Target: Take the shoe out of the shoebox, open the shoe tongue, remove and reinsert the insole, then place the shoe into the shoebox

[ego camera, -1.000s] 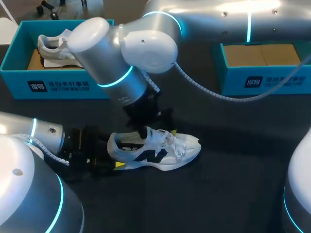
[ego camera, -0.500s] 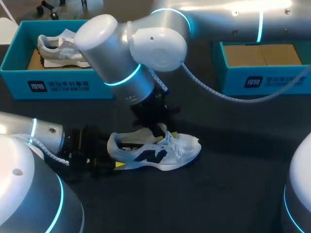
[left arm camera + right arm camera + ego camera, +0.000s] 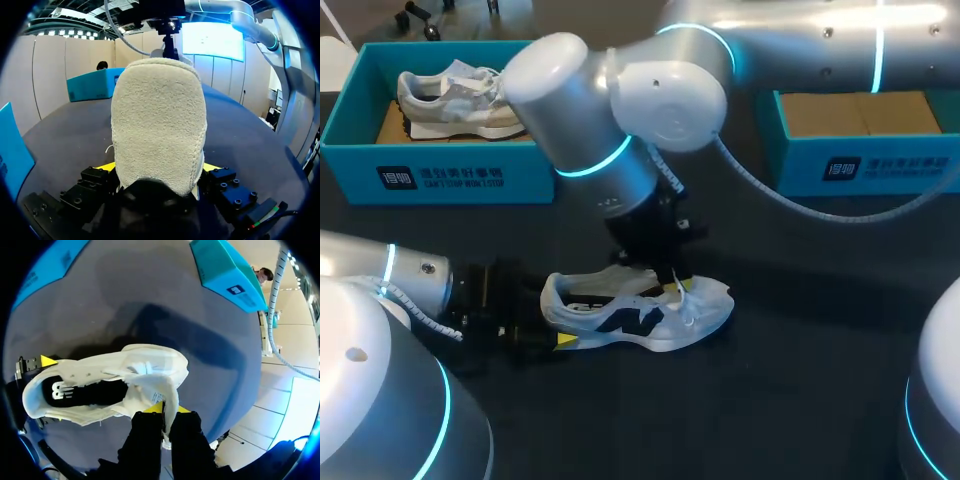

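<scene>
1. While your left hand [image 3: 159, 172] clamps the heel of the shoe [image 3: 640, 312] from both sides and pins it on its sole on the dark desk [image 3: 800, 400], your right hand [image 3: 167, 425] is closed on the tongue [image 3: 169, 392], with the fabric pinched between its two fingers.
2. Over the last second your right arm has travelled from above the shoe's collar towards the toe, and the tongue has come with it. The tongue now stands up out of the opening and leans forward over the laces [image 3: 690, 308].
3. Neither the shoe nor the left arm has shifted in that time, so the heel grip is doing its job as an anchor.
4. You can take the tongue-opening step as nearly complete. The mouth of the shoe gapes, and the right wrist view shows the dark insole [image 3: 95, 392] lying inside, not yet lifted.
5. Your next move probably calls for letting go of the tongue and reaching in for the insole. The tongue may spring back once freed.
6. For the return, the right shoebox [image 3: 860, 160] stands well apart at the far side with a bare cardboard floor. The left shoebox [image 3: 350, 120] holds a second shoe [image 3: 450, 100].
</scene>
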### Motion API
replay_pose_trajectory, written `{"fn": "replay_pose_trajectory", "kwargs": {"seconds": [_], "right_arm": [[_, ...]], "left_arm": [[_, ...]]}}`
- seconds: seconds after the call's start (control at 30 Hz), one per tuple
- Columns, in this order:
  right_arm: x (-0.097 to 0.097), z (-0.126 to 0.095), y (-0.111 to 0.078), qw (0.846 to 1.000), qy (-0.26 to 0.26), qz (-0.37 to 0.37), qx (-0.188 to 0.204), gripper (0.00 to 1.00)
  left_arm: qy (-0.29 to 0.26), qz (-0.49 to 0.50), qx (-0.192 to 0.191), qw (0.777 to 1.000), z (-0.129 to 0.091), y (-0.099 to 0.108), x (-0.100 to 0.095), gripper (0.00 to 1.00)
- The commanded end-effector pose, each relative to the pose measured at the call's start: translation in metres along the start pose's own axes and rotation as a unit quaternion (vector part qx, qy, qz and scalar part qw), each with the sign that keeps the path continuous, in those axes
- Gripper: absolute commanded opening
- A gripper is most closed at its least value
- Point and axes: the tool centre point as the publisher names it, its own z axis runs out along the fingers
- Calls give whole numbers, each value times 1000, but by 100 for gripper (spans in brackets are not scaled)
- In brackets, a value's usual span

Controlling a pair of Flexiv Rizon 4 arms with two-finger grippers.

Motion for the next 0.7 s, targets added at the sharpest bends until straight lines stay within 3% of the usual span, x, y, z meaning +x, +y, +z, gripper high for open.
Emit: {"fn": "replay_pose_trajectory", "kwargs": {"seconds": [0.03,0.4,0.63,0.7], "right_arm": [[-4,13,-3,995,5,97,3,0],[-15,37,8,994,5,105,10,7],[-17,54,19,994,8,107,16,33],[-17,57,21,994,10,107,18,36]], "left_arm": [[1,0,-2,1000,6,2,-3,0],[1,0,-2,1000,6,2,-3,0],[1,0,-2,1000,6,2,-3,0],[1,0,-2,1000,6,2,-3,0]]}}
